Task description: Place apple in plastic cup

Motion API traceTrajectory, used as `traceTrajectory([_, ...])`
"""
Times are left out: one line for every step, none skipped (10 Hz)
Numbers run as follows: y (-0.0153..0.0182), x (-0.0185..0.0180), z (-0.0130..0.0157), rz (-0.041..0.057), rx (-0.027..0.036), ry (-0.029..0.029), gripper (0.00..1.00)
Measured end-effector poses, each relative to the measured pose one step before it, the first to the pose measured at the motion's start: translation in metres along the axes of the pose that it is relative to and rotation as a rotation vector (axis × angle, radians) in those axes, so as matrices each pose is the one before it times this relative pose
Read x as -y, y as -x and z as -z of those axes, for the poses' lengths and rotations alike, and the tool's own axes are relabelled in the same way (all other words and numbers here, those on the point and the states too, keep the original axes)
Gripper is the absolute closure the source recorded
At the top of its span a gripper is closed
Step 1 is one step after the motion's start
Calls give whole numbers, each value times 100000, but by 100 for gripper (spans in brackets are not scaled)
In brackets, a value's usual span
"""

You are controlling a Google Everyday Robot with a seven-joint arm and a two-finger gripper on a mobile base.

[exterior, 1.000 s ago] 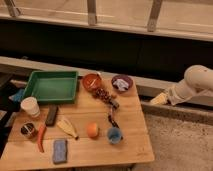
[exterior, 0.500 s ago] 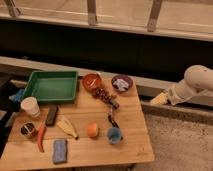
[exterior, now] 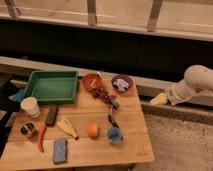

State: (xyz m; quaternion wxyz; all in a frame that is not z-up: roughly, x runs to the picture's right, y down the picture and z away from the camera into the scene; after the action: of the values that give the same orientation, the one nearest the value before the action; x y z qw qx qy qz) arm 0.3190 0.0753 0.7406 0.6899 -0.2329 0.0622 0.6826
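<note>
The apple (exterior: 93, 130), small, round and orange-yellow, lies on the wooden table (exterior: 134, 149) near its front middle. Just to its right stands the plastic cup (exterior: 115, 135), short and blue, upright and close beside the apple. My gripper (exterior: 159, 98) hangs off the table's right side on the white arm (exterior: 192, 85), over the floor and far to the upper right of both. It stands open and has a pale yellow object between its fingers.
A green tray (exterior: 50, 86) sits at the back left, with a red-orange bowl (exterior: 92, 81) and a purple bowl (exterior: 122, 83) behind the middle. A white cup (exterior: 30, 106), a red chilli (exterior: 41, 137), a blue sponge (exterior: 60, 150) and dark small items (exterior: 106, 97) are scattered around.
</note>
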Motion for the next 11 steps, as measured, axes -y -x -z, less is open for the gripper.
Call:
traceTrajectory([-27,-28,37,329,-23,-217,25])
traceTrajectory([-113,-488,195,1979,71,-462,25])
traceTrajectory([-12,-1126,-63,3155,-289,-403,25])
traceTrajectory([155,-1286,-212,2507,-435,89,25])
traceTrajectory([275,-1938,-397,3877,-815,150,25])
traceTrajectory([271,-1924,-300,3948,-472,219,25])
traceTrajectory([213,-2276,-378,4775,-530,261,25])
traceTrajectory([215,-2228,-401,4591,-551,465,25])
traceTrajectory([235,-2413,-491,4489,-705,938,25])
traceTrajectory([614,-3517,-664,6078,-286,2016,25])
traceTrajectory([129,-2187,-269,3792,91,1472,25])
